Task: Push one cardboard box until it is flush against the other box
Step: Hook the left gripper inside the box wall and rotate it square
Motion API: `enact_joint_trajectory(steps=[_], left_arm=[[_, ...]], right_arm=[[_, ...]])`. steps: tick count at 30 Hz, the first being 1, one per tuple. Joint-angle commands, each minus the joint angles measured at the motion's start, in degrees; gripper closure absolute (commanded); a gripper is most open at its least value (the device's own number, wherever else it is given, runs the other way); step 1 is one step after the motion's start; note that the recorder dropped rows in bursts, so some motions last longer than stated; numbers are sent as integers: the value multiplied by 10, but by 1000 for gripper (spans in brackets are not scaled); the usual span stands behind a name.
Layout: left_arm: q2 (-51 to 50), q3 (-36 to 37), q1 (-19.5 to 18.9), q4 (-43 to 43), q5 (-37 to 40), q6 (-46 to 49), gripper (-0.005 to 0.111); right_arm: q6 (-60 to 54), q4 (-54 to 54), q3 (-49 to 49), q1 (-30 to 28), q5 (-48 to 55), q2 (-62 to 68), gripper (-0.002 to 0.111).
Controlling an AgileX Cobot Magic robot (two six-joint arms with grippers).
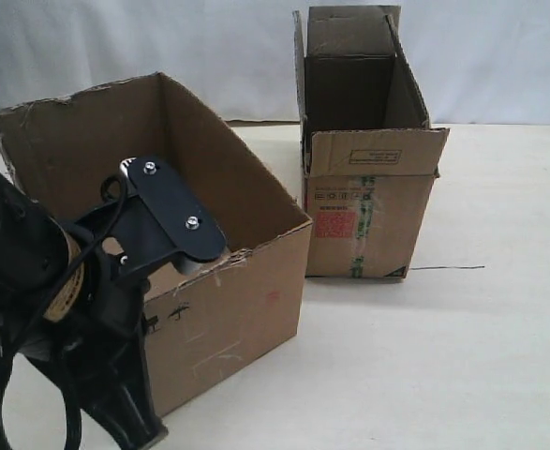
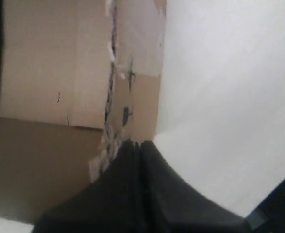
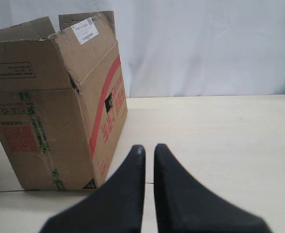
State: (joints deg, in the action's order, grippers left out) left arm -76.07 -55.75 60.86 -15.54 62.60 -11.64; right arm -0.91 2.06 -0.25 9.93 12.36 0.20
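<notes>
The wide cardboard box (image 1: pixel 228 309) with the ragged rim stands at the left, turned at an angle. Its far right corner comes close to the other box (image 1: pixel 368 216), the taller one with flaps, a red stamp and green-printed tape; whether they touch I cannot tell. My left arm (image 1: pixel 78 309) rises in front of the wide box. My left gripper (image 2: pixel 135 143) is shut, its tips against the torn rim of the cardboard box (image 2: pixel 50 63). My right gripper (image 3: pixel 149 148) is shut on nothing, well above the table, right of the other box (image 3: pixel 45 121). It does not show in the exterior view.
The pale table (image 1: pixel 462 356) stretches in front of and right of both boxes. A thin dark line (image 1: pixel 448 268) lies on it beside the taller box. A white backdrop (image 1: pixel 499 56) closes the far side.
</notes>
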Motion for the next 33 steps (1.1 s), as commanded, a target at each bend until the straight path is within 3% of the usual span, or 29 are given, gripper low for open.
enact_joint_trajectory(steps=[1, 7, 17, 25, 30, 33], left_arm=[[-1, 14, -47, -35, -57, -7, 107], [-1, 17, -108, -38, -119, 26, 107], [-55, 17, -178, -37, -197, 58, 107], [-65, 17, -183, -75, -275, 56, 107], [-58, 12, -196, -70, -266, 55, 107], [-4, -9, -191, -29, -248, 56, 107]], right_arm=[[0, -1, 2, 3, -3, -2, 103], [0, -1, 2, 3, -3, -2, 103], [0, -1, 2, 3, -3, -2, 103], [0, 1, 2, 3, -3, -2, 103], [0, 1, 2, 3, -3, -2, 103], [0, 1, 2, 3, -3, -2, 103]])
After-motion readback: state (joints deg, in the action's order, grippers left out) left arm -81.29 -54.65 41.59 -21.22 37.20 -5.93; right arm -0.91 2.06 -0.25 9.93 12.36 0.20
